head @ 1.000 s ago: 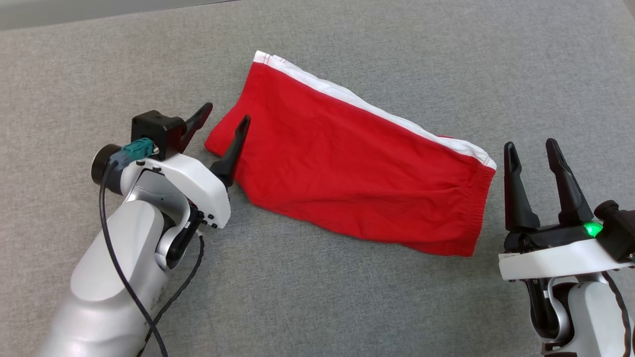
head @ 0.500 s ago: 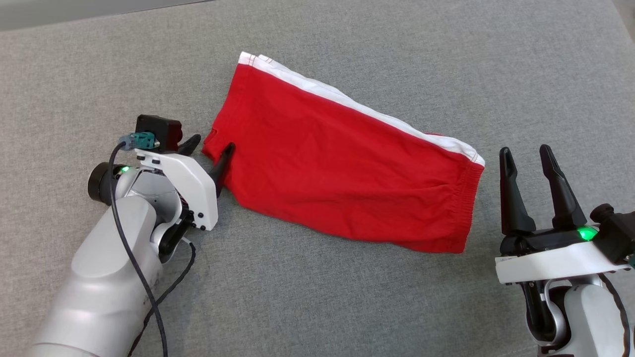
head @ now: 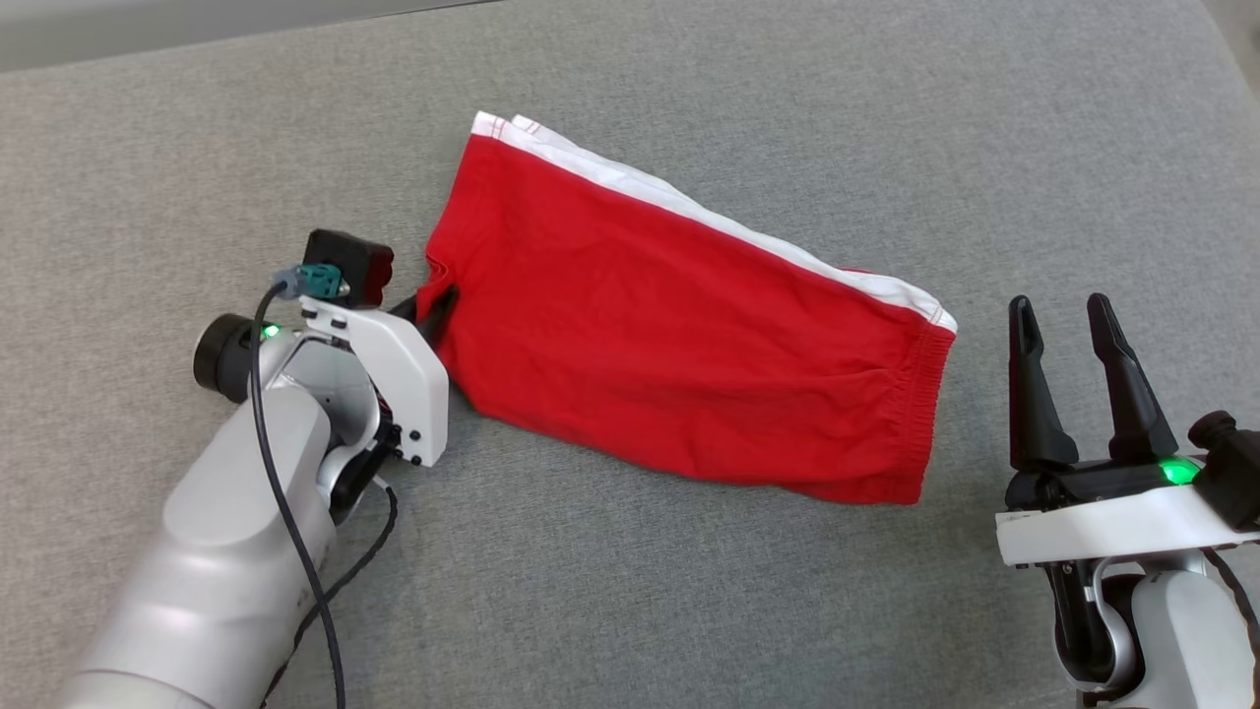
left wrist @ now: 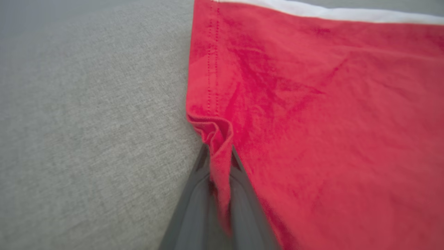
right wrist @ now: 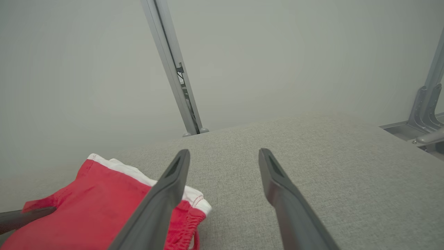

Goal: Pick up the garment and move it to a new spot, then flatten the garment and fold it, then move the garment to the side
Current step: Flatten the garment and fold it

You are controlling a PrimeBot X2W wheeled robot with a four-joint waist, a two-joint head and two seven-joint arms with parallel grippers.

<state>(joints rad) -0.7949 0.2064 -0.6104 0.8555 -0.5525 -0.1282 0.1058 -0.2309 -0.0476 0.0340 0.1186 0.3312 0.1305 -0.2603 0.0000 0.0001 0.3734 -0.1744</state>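
The garment is a pair of red shorts with a white side stripe, lying folded and flat on the grey cloth surface. My left gripper is at its left hem corner, shut on a pinched fold of the red cloth. The two dark fingers press together around that fold in the left wrist view. My right gripper stands open just right of the waistband end, apart from it, with nothing between its fingers. The right wrist view shows the waistband end of the garment at lower left of the open gripper.
The grey fabric surface spreads all around the garment. Its far edge runs along the top of the head view. Beyond it stand a pale wall and metal frame posts, with more metal framing at the right.
My left gripper has lowered onto the garment's left hem corner and shut on it, bunching the cloth there. The right gripper has stayed open. The camera has shifted slightly.
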